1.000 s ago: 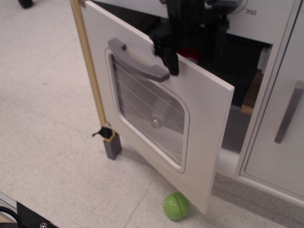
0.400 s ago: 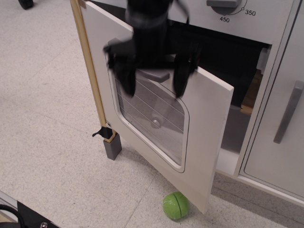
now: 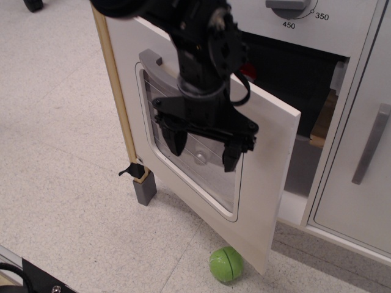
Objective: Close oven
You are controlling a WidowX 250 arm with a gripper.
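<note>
- Pale speckled floor (image 3: 55, 152) fills the left and the bottom of the view; a white toy kitchen stands on it at the right.
- The oven (image 3: 305, 79) is in the left part of the kitchen, and its inside is dark.
- Its door (image 3: 269, 177) hangs open, swung out to the left and toward the camera, with the free edge at the right.
- The window (image 3: 211, 177) in the door is clear with rounded corners, and thin wires cross it.
- A grey bar handle (image 3: 149, 64) sits above the window; only its left end shows, because the arm covers the rest.
- A dial (image 3: 287, 5) is at the top edge, with the numbers 450 and 350 beside it.
- The black tool (image 3: 203, 146) hangs in front of the window, pointing down, with its two fingers (image 3: 176, 139) spread wide and nothing between them.
- I cannot tell if the tool touches the door.
- A wooden post (image 3: 116, 97) runs down the left edge of the door and ends in a grey foot (image 3: 145, 190) on the floor.
- A green ball (image 3: 226, 264) lies on the floor under the lower corner of the door.
- At the right, a plain white cabinet door carries a vertical silver handle (image 3: 372, 143).
</note>
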